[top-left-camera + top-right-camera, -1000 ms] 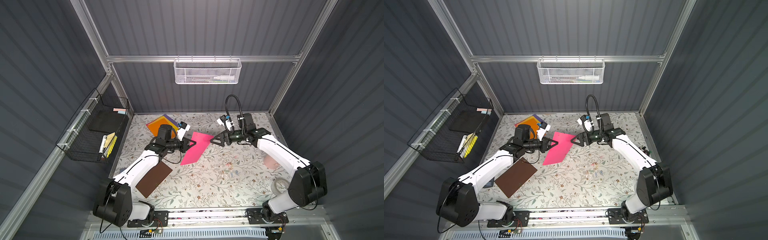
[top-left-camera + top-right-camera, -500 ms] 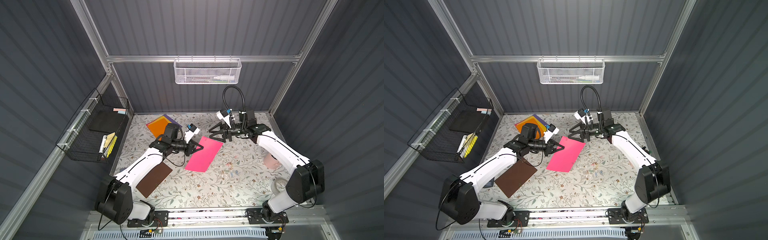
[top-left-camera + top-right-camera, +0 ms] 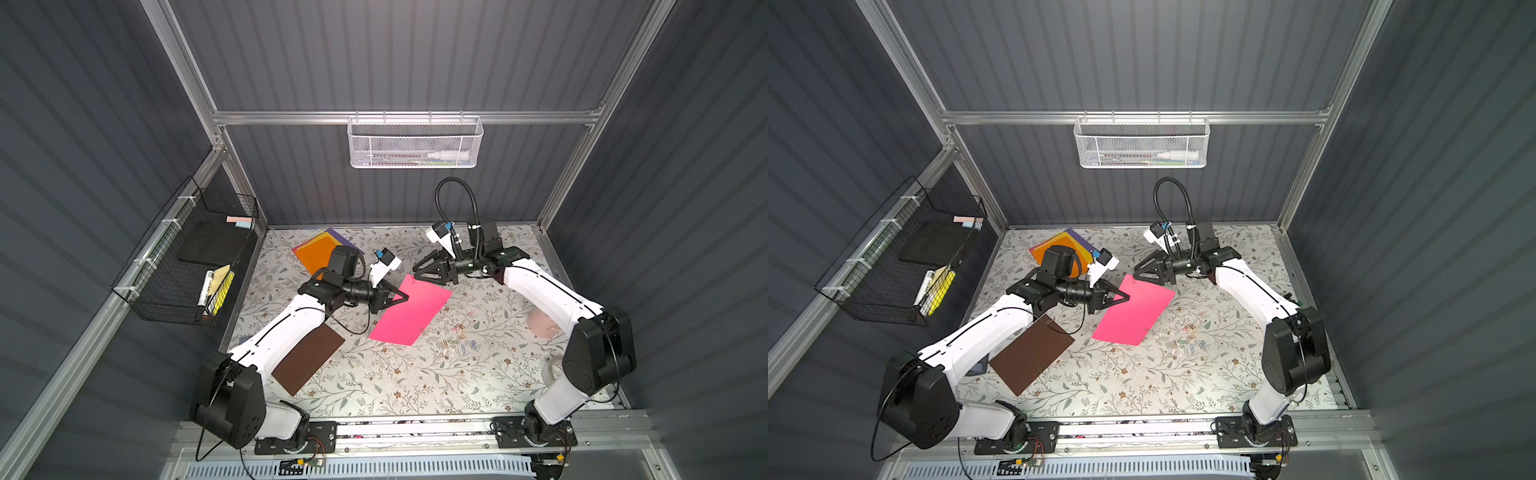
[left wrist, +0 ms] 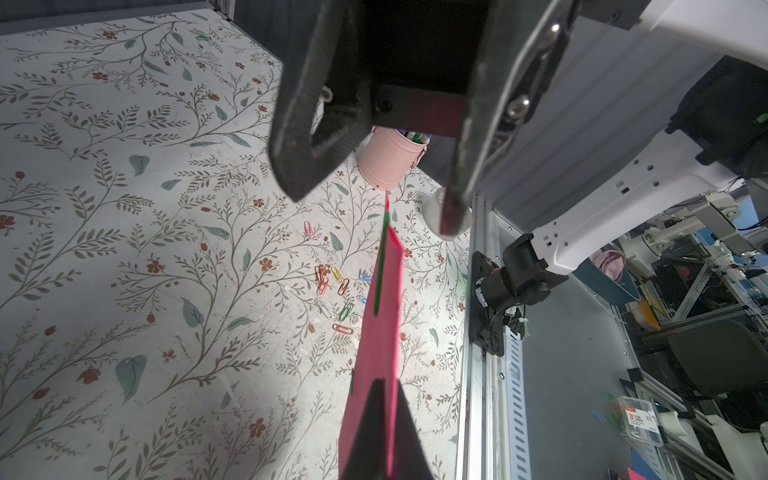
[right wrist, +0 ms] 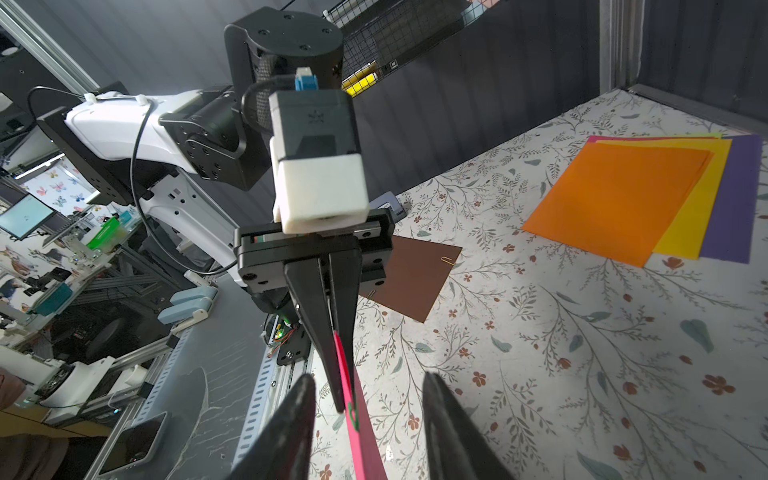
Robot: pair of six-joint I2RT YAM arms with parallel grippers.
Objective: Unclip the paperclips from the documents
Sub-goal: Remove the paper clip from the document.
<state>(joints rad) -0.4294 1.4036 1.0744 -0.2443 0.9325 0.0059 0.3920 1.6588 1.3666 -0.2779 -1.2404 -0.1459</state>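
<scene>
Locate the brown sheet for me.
In both top views the brown sheet lies flat on the table, on the robot's left side. It is beside the left arm and nearer the arm bases than the pink sheet.

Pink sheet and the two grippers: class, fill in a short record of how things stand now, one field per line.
sheet: pink sheet, one edge lifted off the table
left gripper: shut on that edge
right gripper: open, jaws either side of the same edge
clip on sheet: green clip, between the right jaws, not yet gripped
loose clips: scattered on the table beside the sheet
other sheets: brown sheet flat, clips on it; orange-topped stack at the back
</scene>
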